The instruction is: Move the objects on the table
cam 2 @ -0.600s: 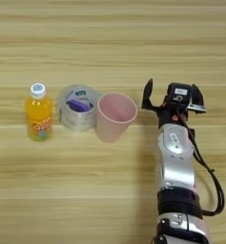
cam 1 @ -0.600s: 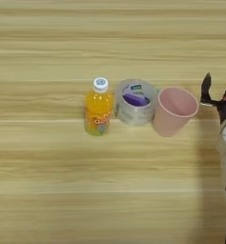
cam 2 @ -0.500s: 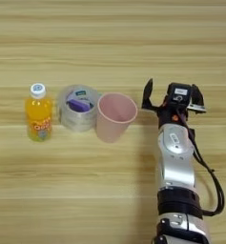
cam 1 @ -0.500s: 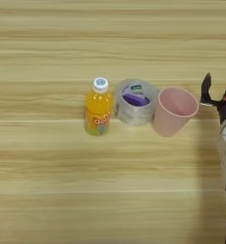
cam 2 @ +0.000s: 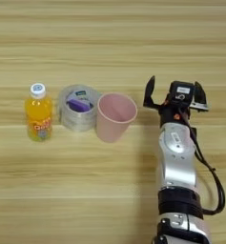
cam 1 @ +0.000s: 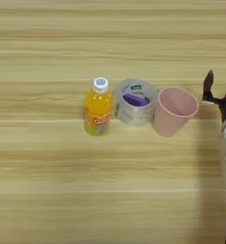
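The right gripper (cam 2: 174, 91) stands with its two black fingers spread wide, holding nothing, just at three o'clock of the pink plastic cup (cam 2: 115, 116), not lined up for it. At the cup's nine o'clock: clear tape roll (cam 2: 77, 107), then orange-juice bottle (cam 2: 38, 112), along the wooden table (cam 2: 109, 43).

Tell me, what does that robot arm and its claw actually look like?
The arm is a smooth silver forearm ending in a black collar near the bottom of the picture. A black cable loops down its right side. The right gripper is a black block with a small white label and an orange spot, carrying two thin black fingers.
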Action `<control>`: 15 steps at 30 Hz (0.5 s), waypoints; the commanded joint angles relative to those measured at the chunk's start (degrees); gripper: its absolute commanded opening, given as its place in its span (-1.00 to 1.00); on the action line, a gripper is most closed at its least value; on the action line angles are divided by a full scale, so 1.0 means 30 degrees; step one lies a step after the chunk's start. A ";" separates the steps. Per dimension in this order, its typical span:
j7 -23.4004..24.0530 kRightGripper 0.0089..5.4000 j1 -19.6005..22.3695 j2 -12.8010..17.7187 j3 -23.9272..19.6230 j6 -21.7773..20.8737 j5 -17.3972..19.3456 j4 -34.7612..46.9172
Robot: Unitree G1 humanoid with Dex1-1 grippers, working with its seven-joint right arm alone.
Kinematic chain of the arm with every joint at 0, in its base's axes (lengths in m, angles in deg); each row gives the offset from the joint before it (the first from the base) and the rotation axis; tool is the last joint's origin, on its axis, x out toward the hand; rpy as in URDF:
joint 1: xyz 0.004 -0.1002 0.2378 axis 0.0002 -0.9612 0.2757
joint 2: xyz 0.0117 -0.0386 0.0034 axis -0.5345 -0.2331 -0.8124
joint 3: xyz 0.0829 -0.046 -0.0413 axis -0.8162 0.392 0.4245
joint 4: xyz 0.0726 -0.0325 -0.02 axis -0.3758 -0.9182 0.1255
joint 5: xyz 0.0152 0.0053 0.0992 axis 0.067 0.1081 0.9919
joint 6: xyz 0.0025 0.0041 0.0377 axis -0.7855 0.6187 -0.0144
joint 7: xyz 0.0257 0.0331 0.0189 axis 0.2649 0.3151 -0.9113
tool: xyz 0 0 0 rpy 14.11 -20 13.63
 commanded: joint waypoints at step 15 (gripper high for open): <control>-1.0481 0.99 -0.3042 0.3262 -0.1762 -0.0800 0.7165 0.6945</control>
